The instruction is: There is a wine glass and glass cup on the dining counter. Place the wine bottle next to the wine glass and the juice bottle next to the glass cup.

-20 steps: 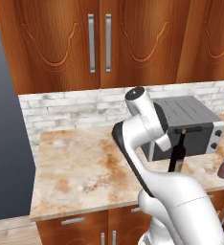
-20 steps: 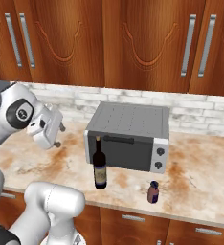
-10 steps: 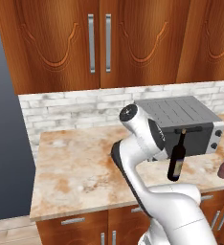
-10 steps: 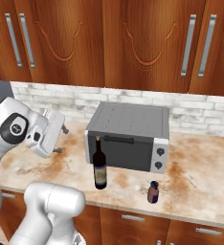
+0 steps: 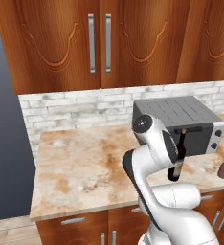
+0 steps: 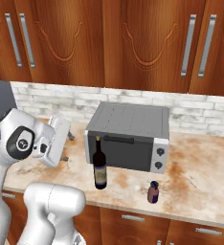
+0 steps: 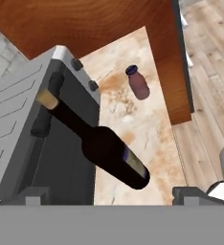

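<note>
- Jaws [image 7: 109, 197]: spread wide, nothing held; both finger tips sit well apart with open space between them. The hand hangs above the bench [image 6: 200, 162], in front of the oven.
- Wine bottle [image 7: 97, 141]: stands upright on the bench, directly ahead of the jaws and centred on the gap between them, not touching either finger. It is just in front of the toaster oven [image 6: 128, 136] door.
- Juice bottle [image 7: 138, 82]: upright on the bench, beyond the wine bottle from the jaws, well apart from both, near the bench's front edge.
- Wood wall cabinets [image 5: 99, 43] hang above the brick backsplash.
</note>
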